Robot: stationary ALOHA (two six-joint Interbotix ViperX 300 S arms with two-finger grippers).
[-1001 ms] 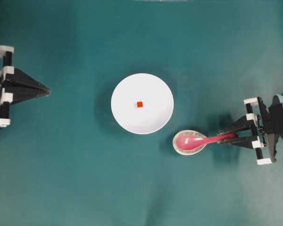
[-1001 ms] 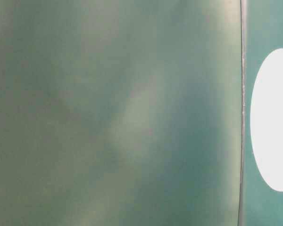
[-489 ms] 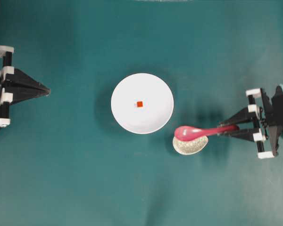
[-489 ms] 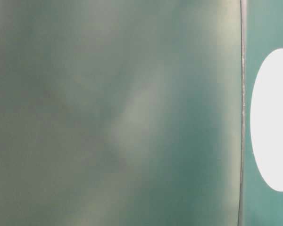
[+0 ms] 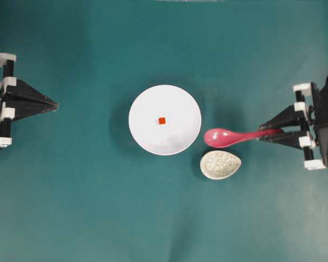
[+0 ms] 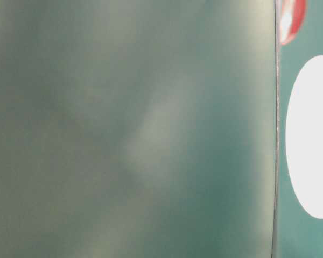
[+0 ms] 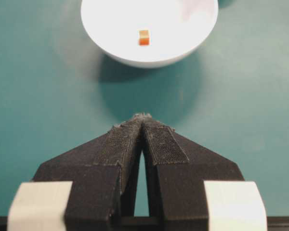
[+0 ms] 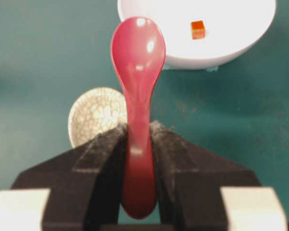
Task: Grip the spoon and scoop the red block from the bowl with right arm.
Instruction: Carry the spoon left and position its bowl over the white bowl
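My right gripper (image 5: 267,133) is shut on the handle of the pink spoon (image 5: 229,137) and holds it level above the table. The spoon's bowl hangs just right of the white bowl (image 5: 177,106). In the right wrist view the spoon (image 8: 137,57) points at the white bowl (image 8: 241,21). The red block (image 5: 162,121) lies near the middle of the bowl and also shows in the right wrist view (image 8: 198,29) and the left wrist view (image 7: 144,37). My left gripper (image 5: 53,103) is shut and empty at the far left, its tips (image 7: 142,117) facing the bowl (image 7: 111,19).
A small cream crackle-patterned oval dish (image 5: 220,164) sits empty on the green table, below the spoon and right of the white bowl. It shows behind my right fingers (image 8: 94,115). The table-level view is mostly blurred green, with the spoon's tip (image 6: 289,19) at its top.
My right gripper has lifted the spoon out of the crackle dish and carried it up the overhead view, beside the white bowl. The left arm has not moved.
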